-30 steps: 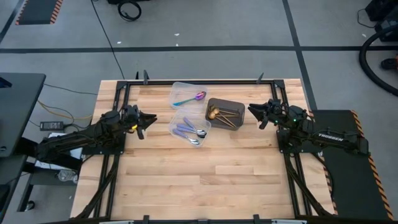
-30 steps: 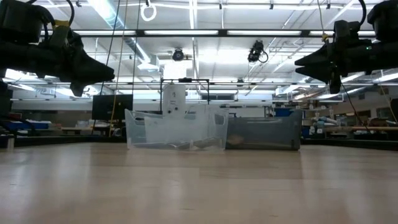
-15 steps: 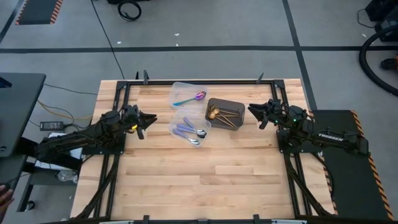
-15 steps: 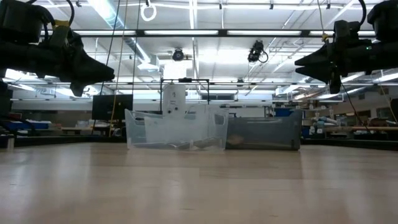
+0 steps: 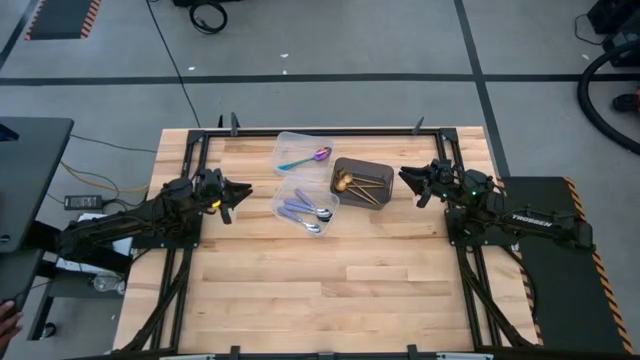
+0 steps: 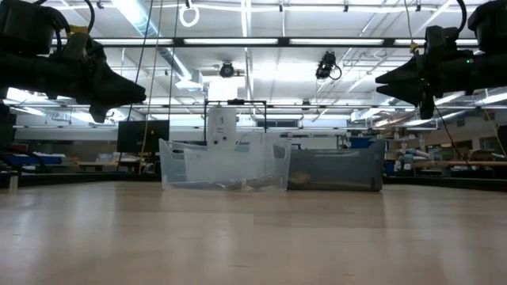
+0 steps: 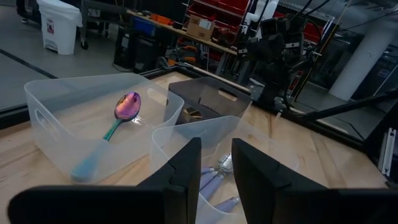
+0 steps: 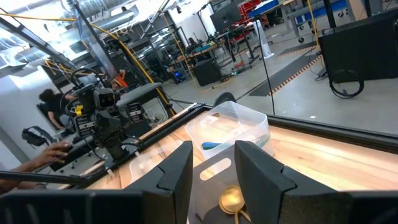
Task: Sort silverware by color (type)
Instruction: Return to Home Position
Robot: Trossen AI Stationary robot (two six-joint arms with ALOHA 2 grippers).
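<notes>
A: Where are the spoons?
B: One purple-blue spoon [image 5: 305, 158] lies in a clear tub [image 5: 283, 140]. Lavender spoons [image 5: 303, 211] lie in the other tub [image 5: 279, 203]. Gold spoons [image 5: 358, 186] are in the dark bin [image 5: 338, 165], too piled to count.
A: Your fingers?
B: My left fingers [image 7: 180, 177] and right fingers [image 8: 177, 177] are a little apart, empty, above the bench [image 5: 320, 290].

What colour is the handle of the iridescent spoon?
Teal, on the iridescent spoon, clearest in the left wrist view.

One iridescent purple-blue spoon [image 5: 306, 158] with a teal handle lies flat in the far clear tub [image 5: 290, 143], its bowl toward 2 o'clock. Silver spoons with lavender handles [image 5: 305, 211] lie in the near clear tub [image 5: 300, 186] at its 6 o'clock, bowls toward 4. Gold spoons [image 5: 358, 185] lie piled in the dark bin [image 5: 385, 170], at the far tub's 4 o'clock.
</notes>
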